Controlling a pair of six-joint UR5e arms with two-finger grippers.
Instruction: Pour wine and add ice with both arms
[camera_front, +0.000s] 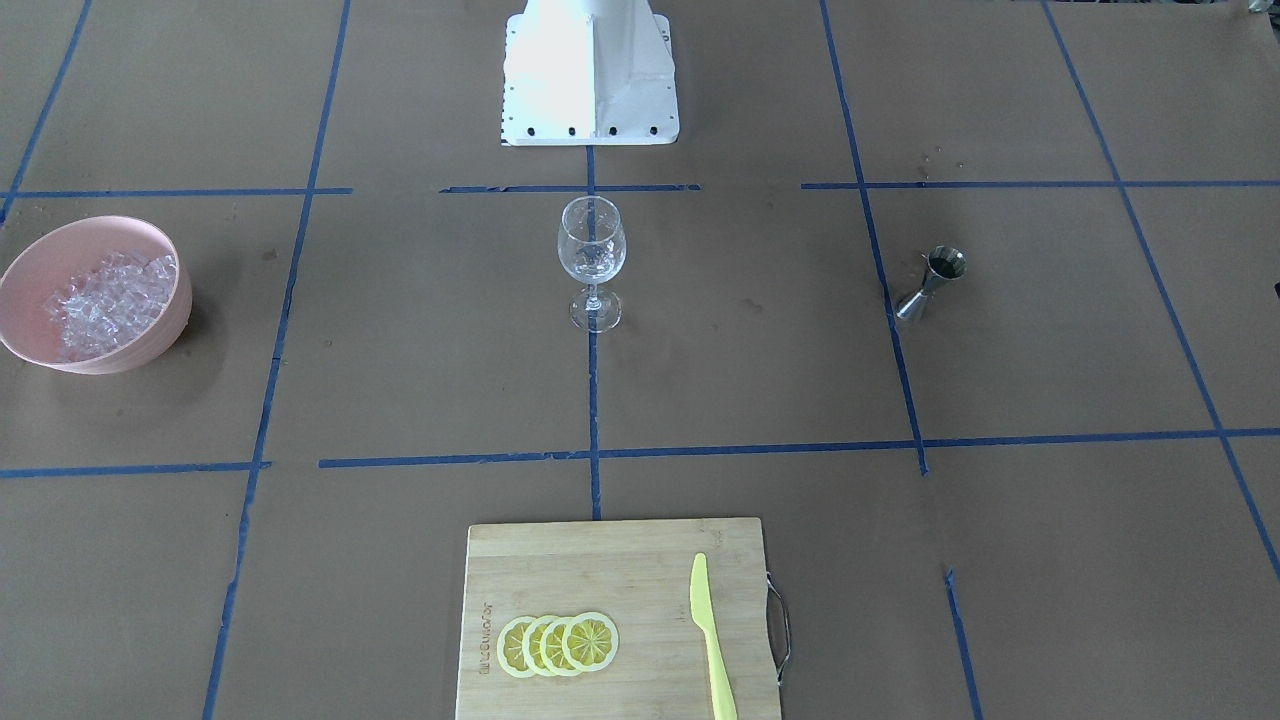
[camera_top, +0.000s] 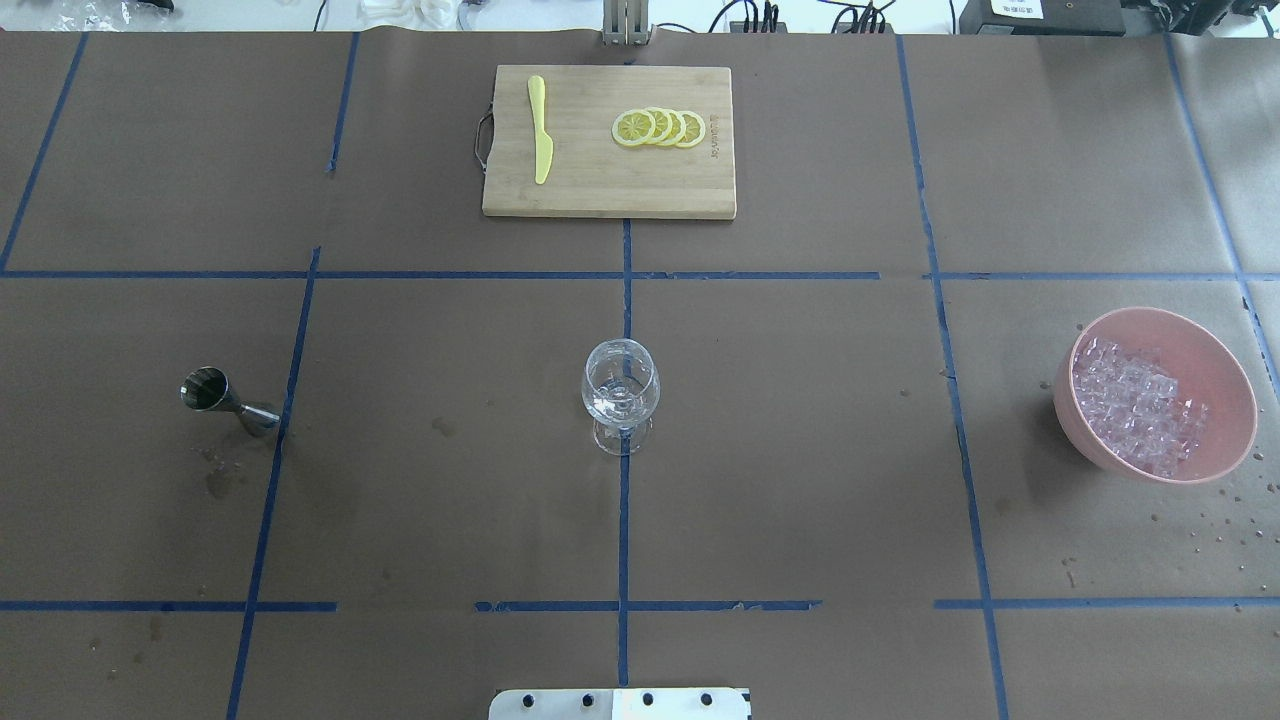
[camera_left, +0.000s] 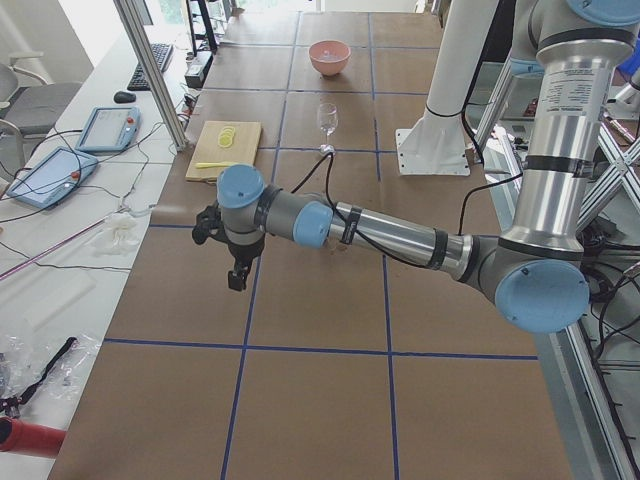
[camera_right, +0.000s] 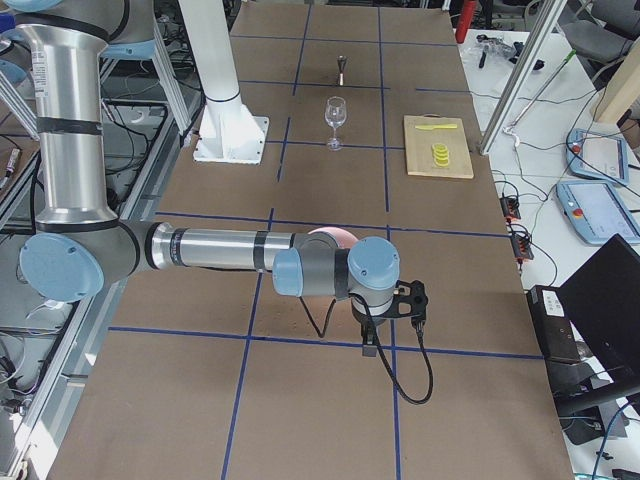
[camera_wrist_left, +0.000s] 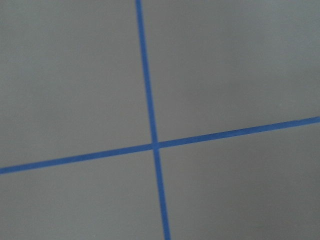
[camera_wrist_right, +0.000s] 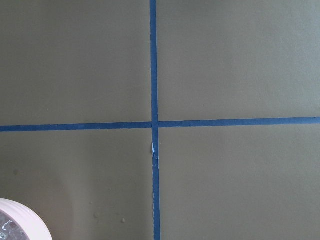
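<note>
The ice (camera_front: 110, 295) lies as several clear cubes in a pink bowl (camera_front: 172, 322) at the table's end on my right side; it also shows in the overhead view (camera_top: 1135, 400). A clear stemmed wine glass (camera_top: 620, 395) stands upright at the table's middle. A steel jigger (camera_top: 225, 398) stands on my left side. My left gripper (camera_left: 236, 278) hangs over bare table beyond the jigger. My right gripper (camera_right: 370, 350) hangs over bare table just past the bowl. Both show only in the side views, and they are open.
A wooden cutting board (camera_top: 608, 190) lies at the far middle edge with lemon slices (camera_top: 660, 127) and a yellow knife (camera_top: 540, 143). The white base block (camera_front: 590, 75) stands behind the glass. Blue tape lines cross the brown table cover.
</note>
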